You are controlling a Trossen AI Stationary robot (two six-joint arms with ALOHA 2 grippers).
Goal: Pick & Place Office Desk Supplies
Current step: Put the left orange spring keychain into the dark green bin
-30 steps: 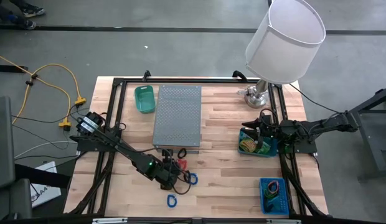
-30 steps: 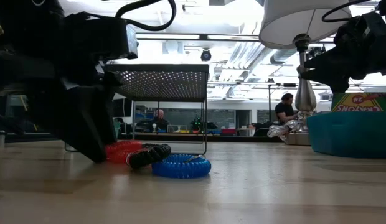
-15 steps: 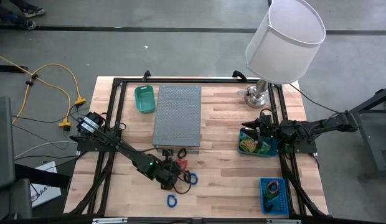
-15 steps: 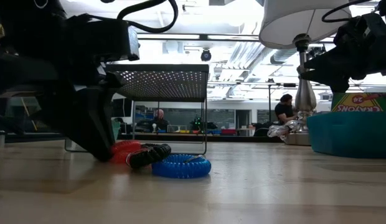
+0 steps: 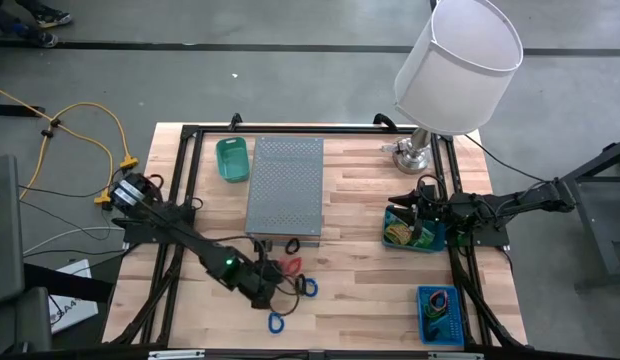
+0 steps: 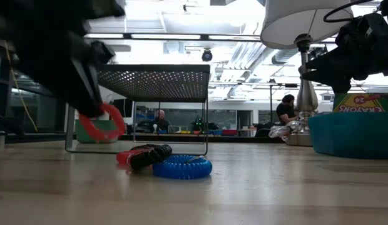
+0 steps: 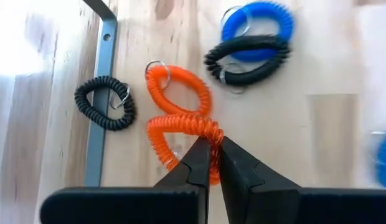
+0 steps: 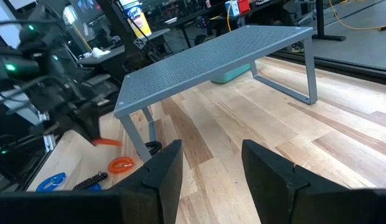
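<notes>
Coils lie scattered on the worktop [image 5: 370, 270] in front of the grey stand [image 5: 285, 186]. The left tool [image 7: 211, 163] is pinched shut on a red coil [image 7: 183, 134], holding it clear of the wood. Below it rest a second red coil [image 7: 180, 87], a black coil [image 7: 246, 58] against a blue coil [image 7: 258, 22], and another black one [image 7: 104, 101] by the stand's foot. The right tool [image 8: 208, 162] hangs open over a teal bin [image 5: 415, 232].

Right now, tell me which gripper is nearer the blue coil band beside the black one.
Left. The left gripper, shut on an orange coil band, hangs just beside the blue coil band. The right gripper waits over the teal bin, across the table.
</notes>
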